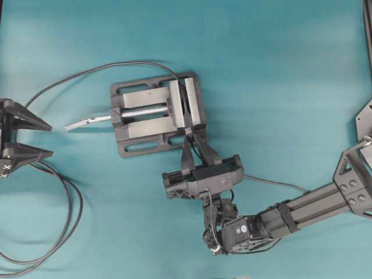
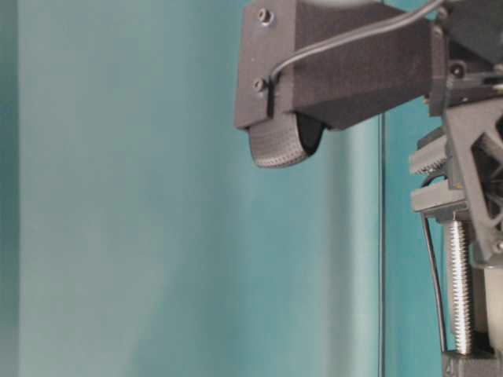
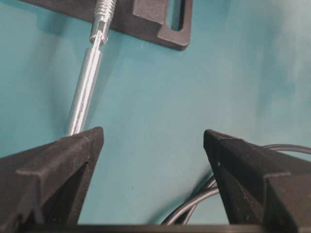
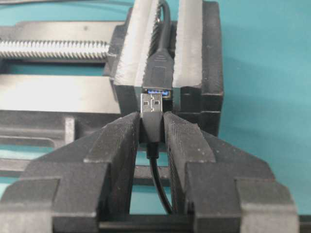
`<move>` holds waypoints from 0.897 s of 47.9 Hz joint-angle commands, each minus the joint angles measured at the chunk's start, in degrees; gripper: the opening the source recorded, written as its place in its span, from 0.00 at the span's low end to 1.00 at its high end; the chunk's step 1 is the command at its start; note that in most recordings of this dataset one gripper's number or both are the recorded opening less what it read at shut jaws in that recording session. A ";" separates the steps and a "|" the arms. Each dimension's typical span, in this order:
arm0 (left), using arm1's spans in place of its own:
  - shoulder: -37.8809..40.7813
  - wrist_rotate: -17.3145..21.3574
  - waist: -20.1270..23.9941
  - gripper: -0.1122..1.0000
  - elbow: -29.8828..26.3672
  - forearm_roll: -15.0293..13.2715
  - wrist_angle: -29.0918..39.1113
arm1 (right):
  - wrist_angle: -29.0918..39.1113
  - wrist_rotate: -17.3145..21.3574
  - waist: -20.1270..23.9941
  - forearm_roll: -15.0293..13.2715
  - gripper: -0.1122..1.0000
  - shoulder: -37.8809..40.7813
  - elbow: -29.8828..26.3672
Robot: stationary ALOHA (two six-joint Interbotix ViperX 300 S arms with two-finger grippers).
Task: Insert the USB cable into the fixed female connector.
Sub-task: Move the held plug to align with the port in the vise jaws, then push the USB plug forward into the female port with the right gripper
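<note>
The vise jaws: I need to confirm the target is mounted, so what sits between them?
Between the vise jaws sits the fixed female connector, blue mouth showing, facing the USB cable plug. Its clamped sides are covered.

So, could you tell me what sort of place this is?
Probably a robotics lab bench: a plain teal table, a metal vise clamping the fixed female connector, and the right gripper presenting the USB cable.

In the overhead view the right pincer [image 1: 192,138] hides part of the USB cable's plug. The left pincer [image 1: 26,138] is cut by the left edge, the looping cable [image 1: 68,215] by the surface's bottom-left corner.
</note>
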 commanded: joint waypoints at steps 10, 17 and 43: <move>0.35 -0.70 0.00 0.99 -0.62 0.26 -0.35 | -1.05 0.88 -0.97 1.14 0.29 -1.58 -0.88; 0.35 -0.70 0.09 0.99 -0.62 0.26 -0.35 | -1.05 1.23 -0.97 2.11 0.29 -1.76 -0.79; 0.35 -0.70 0.09 0.99 -0.62 0.26 -0.44 | -0.97 1.23 -1.76 2.11 0.29 -2.90 -0.79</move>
